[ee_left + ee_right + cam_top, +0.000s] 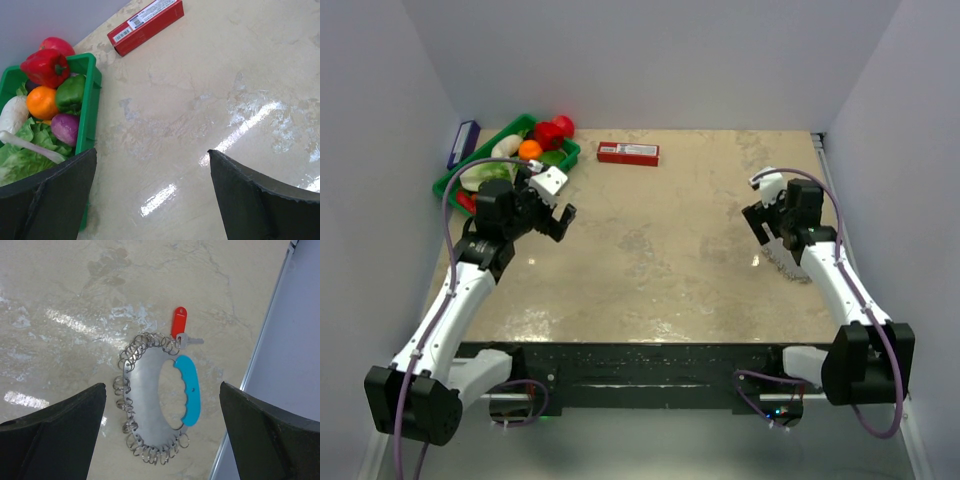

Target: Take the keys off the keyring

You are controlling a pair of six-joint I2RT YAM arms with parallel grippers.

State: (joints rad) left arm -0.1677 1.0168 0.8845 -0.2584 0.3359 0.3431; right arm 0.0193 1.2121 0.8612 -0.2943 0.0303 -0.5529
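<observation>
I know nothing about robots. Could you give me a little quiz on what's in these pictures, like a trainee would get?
1. True or false: the right gripper is gripping the keyring.
2. What colour is the keyring's curved handle? A green, B blue, C yellow.
3. Fill in: the red box lies near a green ___ of vegetables.
Key: 1 false, it lies on the table under open jaws; 2 B; 3 tray.
</observation>
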